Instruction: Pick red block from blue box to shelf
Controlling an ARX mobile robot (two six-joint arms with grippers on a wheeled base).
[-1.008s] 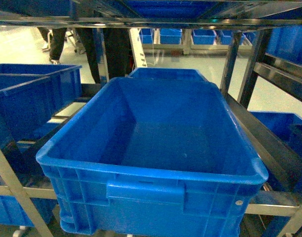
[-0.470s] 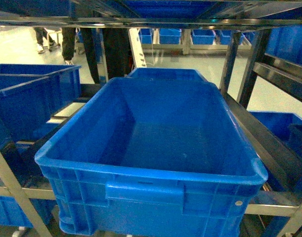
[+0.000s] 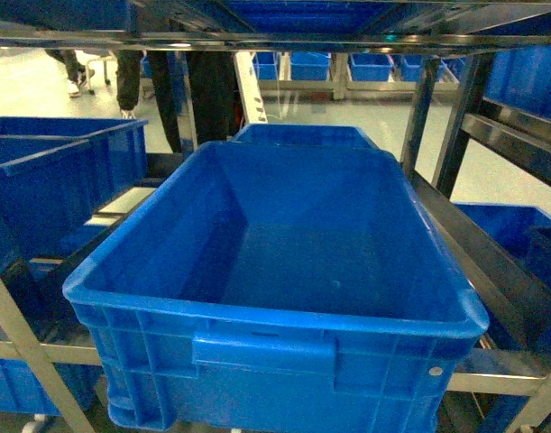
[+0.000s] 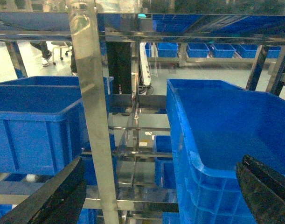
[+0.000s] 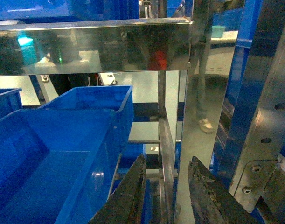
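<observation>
No red block is in view. Both grippers, left gripper (image 4: 161, 196) wide and right gripper (image 5: 166, 196) narrowly parted, hold nothing before the shelf (image 3: 257, 40). The block, probably light and rigid, suits a side grasp.

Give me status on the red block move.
Done: nothing visible. No red block in any view; the crate on the shelf facing the robot is empty. In hand: nothing, left gripper is open and right gripper only narrowly parted, both empty. Left: find the block, grasp it, place it on the shelf.
</observation>
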